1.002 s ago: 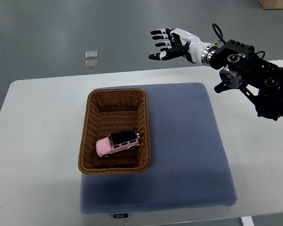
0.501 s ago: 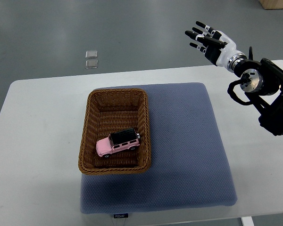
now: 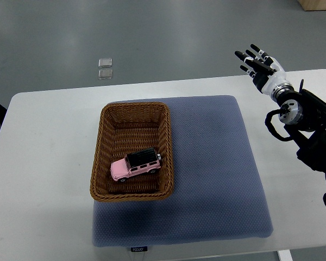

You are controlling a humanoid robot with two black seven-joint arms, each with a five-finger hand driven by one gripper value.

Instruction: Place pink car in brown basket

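No risk is noted — brown basket point(image 3: 169, 147) with pink car point(image 3: 136, 164), left of the wide-spread robot hand point(image 3: 261, 67), clear of its arm

Right robot hand point(image 3: 263, 70) raised, fingers spread, empty

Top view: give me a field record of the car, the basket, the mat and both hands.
pink toy car: inside the basket, toward its near end, on its wheels, black roof
brown wicker basket: on the left part of the mat
blue-grey mat: flat on the white table
right hand: open, fingers spread, holding nothing, raised near the table's far right edge
left hand: not in view
task state: car already in basket
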